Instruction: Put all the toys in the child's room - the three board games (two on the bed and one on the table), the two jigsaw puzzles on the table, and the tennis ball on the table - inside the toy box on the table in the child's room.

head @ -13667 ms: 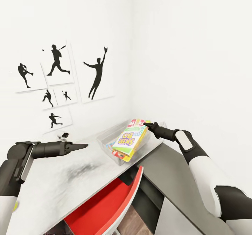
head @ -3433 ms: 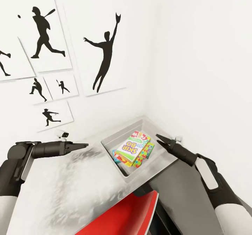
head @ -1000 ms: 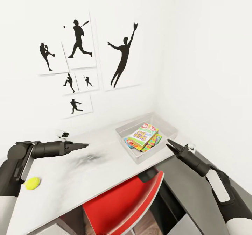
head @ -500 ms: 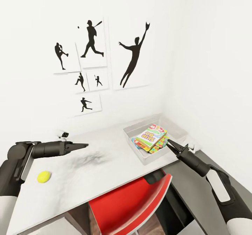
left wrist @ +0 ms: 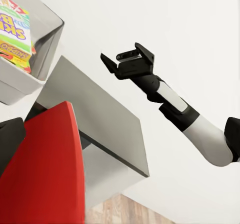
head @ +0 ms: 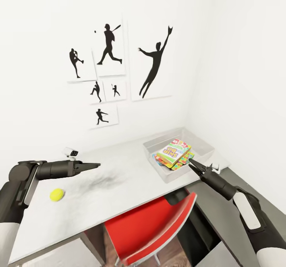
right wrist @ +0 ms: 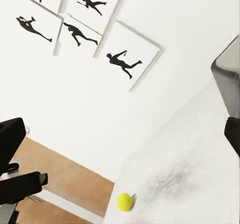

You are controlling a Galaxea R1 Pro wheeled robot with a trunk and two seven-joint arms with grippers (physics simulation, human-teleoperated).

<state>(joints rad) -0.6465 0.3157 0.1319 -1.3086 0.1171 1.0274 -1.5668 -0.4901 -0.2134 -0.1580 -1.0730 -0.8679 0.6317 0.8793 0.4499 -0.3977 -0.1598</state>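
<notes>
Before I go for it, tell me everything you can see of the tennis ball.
The tennis ball is small, round and evenly yellow-green, with no seam or markings that can be made out. It rests alone on the pale mottled table, toward the robot's left end, well back from the front edge, far from the toy box at the other end. It lies below and ahead of the left gripper, apart from it. The right wrist view shows it casting a small shadow on the top.
</notes>
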